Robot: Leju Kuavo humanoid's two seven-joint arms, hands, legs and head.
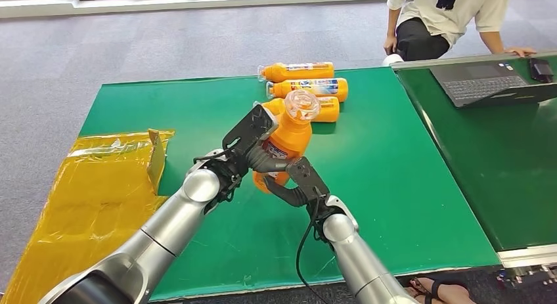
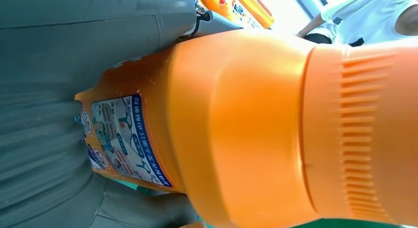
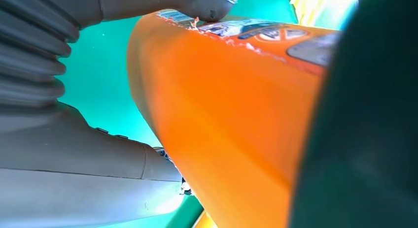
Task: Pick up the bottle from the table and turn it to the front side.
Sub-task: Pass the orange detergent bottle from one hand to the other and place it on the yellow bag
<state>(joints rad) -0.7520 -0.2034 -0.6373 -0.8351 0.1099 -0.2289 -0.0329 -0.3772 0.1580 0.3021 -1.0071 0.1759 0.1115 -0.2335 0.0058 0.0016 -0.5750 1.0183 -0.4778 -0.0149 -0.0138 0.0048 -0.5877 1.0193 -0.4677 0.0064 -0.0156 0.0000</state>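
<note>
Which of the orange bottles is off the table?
The orange bottle gripped between the left robot hand and right robot hand, cap toward the camera; three others lie flat behind it.

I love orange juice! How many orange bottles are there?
4: one bottle held upright by both hands, and three lying together on the green table behind it. Others may be hidden.

light: bright, even | shadows: soft | wrist views: blurred close-up | glare: mild
</note>
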